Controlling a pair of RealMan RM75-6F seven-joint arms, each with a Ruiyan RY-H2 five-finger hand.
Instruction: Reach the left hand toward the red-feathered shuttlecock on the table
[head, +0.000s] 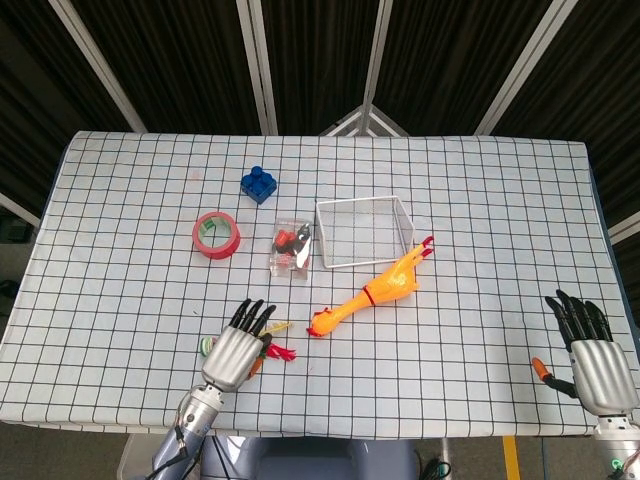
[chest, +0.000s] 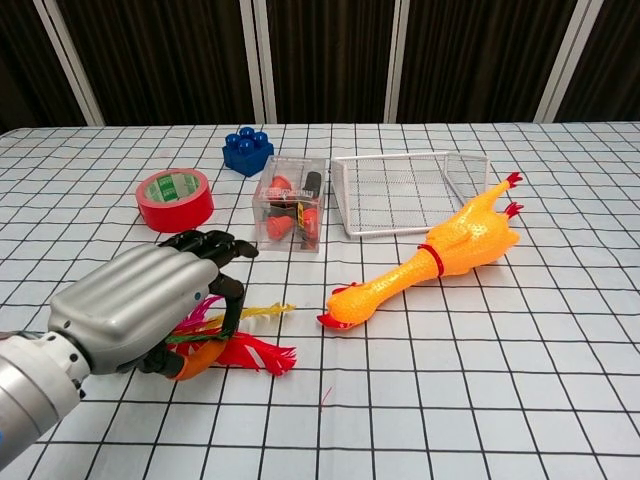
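The shuttlecock (chest: 255, 352) lies near the table's front left, red and pink feathers pointing right, one yellow feather (chest: 262, 312) sticking out. In the head view its red feathers (head: 279, 352) show right of my left hand (head: 236, 349) and a green end (head: 205, 346) shows left of it. My left hand (chest: 140, 308) hovers over the shuttlecock's middle, palm down, fingers spread and bent over it; I cannot tell whether they touch it. My right hand (head: 596, 366) rests open at the front right, holding nothing.
A yellow rubber chicken (chest: 430, 262) lies just right of the shuttlecock. Behind are a red tape roll (chest: 175, 198), a clear box (chest: 291, 215) of small parts, a white wire basket (chest: 410, 157) and a blue block (chest: 247, 149).
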